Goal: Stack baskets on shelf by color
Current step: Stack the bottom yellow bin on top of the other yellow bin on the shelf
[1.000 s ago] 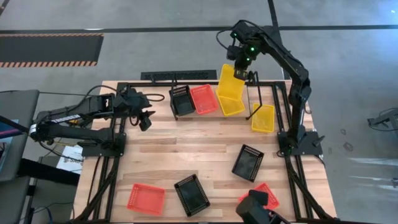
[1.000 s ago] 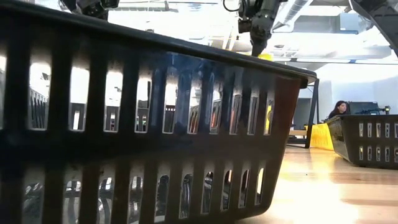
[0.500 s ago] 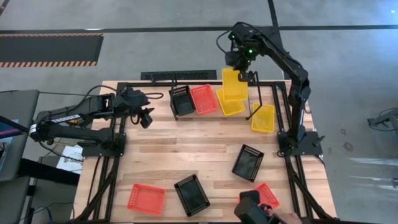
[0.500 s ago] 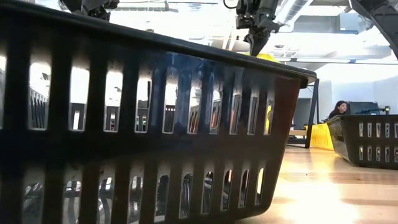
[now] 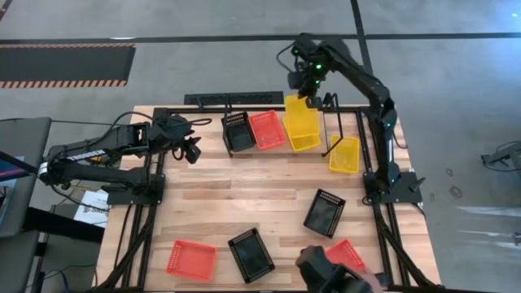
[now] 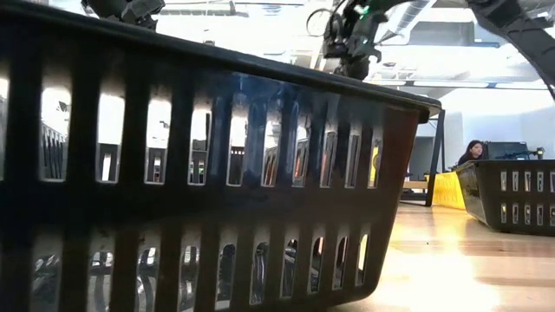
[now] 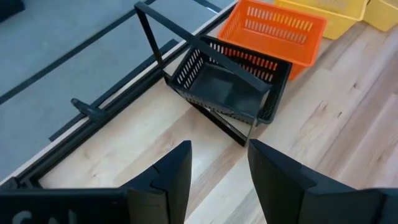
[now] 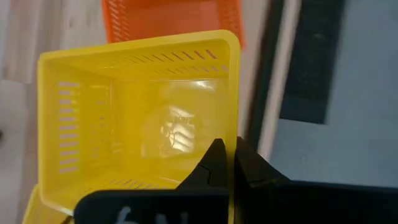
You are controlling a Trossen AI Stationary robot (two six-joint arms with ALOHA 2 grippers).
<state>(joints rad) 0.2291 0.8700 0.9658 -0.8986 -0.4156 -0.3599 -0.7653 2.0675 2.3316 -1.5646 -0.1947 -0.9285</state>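
Note:
My right gripper (image 5: 304, 88) is shut on a yellow basket (image 5: 299, 114) and holds it above a second yellow basket (image 5: 304, 140) at the right end of the shelf (image 5: 327, 134). A black basket (image 5: 238, 132) and a red basket (image 5: 267, 129) rest on the shelf's left part, both tilted. A third yellow basket (image 5: 344, 155) lies on the table just right of the shelf. My left gripper (image 5: 190, 152) hangs open over the table's far left, clear of everything, facing the black basket (image 7: 227, 87). My right gripper pinches the rim of one side wall (image 8: 234, 146) of the yellow basket, one finger (image 8: 214, 163) inside the basket and one outside. The fingers come from above, pointing steeply down. The basket hangs below them, tilted, its open side toward the wrist camera, lifted clear.
Loose on the near half of the table are two black baskets (image 5: 325, 212) (image 5: 251, 254) and two red ones (image 5: 191, 259) (image 5: 348, 252). A dark shape (image 5: 321, 273) at the near edge covers part of the right red one. A black basket wall (image 6: 217, 173) fills the low view.
My right gripper has gone toward the table's left edge and a little down with the yellow basket and has rolled. The basket has swung from slanting to nearly in line over the yellow basket on the shelf. The dark shape at the near edge has drifted left.

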